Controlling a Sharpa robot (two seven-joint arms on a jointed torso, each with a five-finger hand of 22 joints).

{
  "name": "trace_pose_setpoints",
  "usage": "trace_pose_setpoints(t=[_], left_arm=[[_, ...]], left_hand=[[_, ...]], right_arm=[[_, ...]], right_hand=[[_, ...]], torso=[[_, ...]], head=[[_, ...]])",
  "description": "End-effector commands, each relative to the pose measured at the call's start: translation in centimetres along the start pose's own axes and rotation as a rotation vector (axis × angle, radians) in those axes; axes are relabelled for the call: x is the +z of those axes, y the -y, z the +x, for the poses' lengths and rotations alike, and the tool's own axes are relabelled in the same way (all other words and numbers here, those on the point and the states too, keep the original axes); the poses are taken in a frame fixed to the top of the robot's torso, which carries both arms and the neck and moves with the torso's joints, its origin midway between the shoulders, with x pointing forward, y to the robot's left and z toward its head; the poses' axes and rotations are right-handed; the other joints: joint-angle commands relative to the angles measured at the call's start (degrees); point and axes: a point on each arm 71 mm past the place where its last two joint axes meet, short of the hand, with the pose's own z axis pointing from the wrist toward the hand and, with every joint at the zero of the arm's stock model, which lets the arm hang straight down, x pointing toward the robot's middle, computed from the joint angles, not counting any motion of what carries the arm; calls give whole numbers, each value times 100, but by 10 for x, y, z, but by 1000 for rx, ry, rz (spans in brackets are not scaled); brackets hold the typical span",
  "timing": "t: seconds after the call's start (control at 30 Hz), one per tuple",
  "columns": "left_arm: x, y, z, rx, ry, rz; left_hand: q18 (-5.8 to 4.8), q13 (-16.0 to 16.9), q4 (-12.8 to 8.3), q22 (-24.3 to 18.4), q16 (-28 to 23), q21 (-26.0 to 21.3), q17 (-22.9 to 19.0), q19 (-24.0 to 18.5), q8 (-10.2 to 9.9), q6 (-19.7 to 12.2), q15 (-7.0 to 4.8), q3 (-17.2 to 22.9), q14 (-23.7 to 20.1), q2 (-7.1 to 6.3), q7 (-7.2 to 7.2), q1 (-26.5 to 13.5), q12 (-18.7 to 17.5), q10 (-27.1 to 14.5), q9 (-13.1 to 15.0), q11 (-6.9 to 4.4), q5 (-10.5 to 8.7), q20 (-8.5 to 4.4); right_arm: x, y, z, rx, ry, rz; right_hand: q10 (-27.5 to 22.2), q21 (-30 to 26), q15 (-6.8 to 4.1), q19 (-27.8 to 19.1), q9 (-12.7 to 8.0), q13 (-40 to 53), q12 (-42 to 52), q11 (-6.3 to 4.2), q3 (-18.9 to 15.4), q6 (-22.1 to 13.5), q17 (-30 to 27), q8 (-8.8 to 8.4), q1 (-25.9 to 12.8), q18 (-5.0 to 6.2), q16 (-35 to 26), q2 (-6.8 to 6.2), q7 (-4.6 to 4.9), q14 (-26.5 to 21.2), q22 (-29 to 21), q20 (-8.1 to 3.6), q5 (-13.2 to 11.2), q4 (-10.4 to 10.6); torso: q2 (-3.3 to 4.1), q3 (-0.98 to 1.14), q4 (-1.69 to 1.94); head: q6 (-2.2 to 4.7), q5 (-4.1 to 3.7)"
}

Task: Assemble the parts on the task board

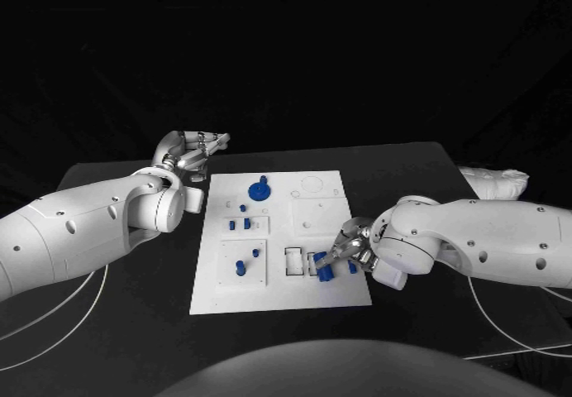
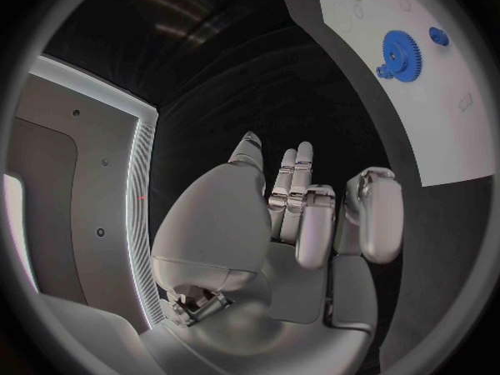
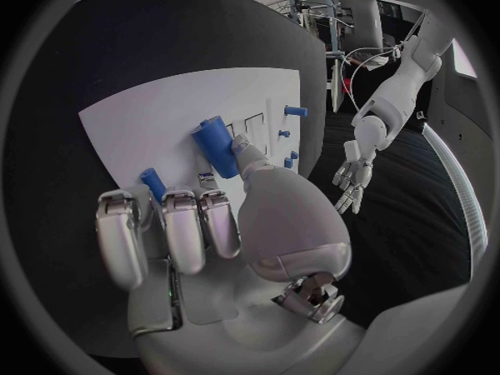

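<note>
Now right hand point(image 3: 224, 225) pinches blue part point(image 3: 216, 148) over task board point(image 1: 239, 289); left hand point(image 2: 292, 225) empty, fingers apart

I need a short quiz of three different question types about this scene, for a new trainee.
1. True or false: the left hand holds a blue part.
2. Which hand works over the white task board? A) left B) right C) both
3. Fill in: the large blue gear lies near the board's ____ edge, the one away from the robot.

Key:
1. False. The left hand is beside the board, over the black table, with nothing in its fingers.
2. B. The right hand is at the board's near right part, its fingers on a blue block.
3. far.
</note>
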Motion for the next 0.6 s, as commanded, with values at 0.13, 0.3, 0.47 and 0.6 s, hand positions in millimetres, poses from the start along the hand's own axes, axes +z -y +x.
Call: trace_pose_setpoints(t=[0.13, 0.3, 0.47, 0.6], left_arm=[[0, 1, 2, -5, -18, 9], [0, 1, 3, -5, -19, 9], [0, 1, 3, -5, -19, 8], [0, 1, 3, -5, -18, 9]], left_hand=[[-22, 1, 13, 1243, 4, -10, 1444, 18, -18, -49, 22, -27, 564, 35, 4, 7, 7, -35, 7, 15, 27, 16], [-22, 1, 13, 1243, 4, -10, 1444, 18, -18, -49, 22, -27, 564, 35, 4, 7, 7, -35, 7, 15, 27, 16], [-22, 1, 13, 1243, 4, -10, 1444, 18, -18, -49, 22, -27, 564, 35, 4, 7, 7, -35, 7, 15, 27, 16], [-22, 1, 13, 1243, 4, -10, 1444, 18, -18, -49, 22, -27, 564, 35, 4, 7, 7, -35, 7, 15, 27, 16]], right_arm=[[3, 4, 3, -18, -5, 22], [4, 3, 4, -20, -6, 21], [4, 3, 4, -21, -5, 20], [4, 2, 4, -16, 5, 13]], right_hand=[[600, 26, -8, 600, -56, 1506, 16, -15, -55, 32, 1505, -34, -78, -81, 36, 2, 24, 597, 1509, -40, 82, 9], [600, 26, -9, 600, -59, 1506, 16, -20, -80, 59, 1505, -57, -139, -81, 36, -8, 18, 597, 1509, -40, 120, 33], [600, 26, -34, 600, -59, 1506, 16, -41, 46, 167, 1505, -92, -36, -81, 36, 100, -10, 597, 1509, -57, 445, -48], [600, 26, -89, 600, -75, 1506, 16, -110, 468, 351, 1505, -130, 281, -81, 36, 431, -83, 597, 1509, -107, 970, -216]], torso=[[3, -1, -1], [5, -2, -2], [4, -2, 2], [3, -1, 2]], head=[[0, 1], [0, -5], [0, -3], [0, 2]])
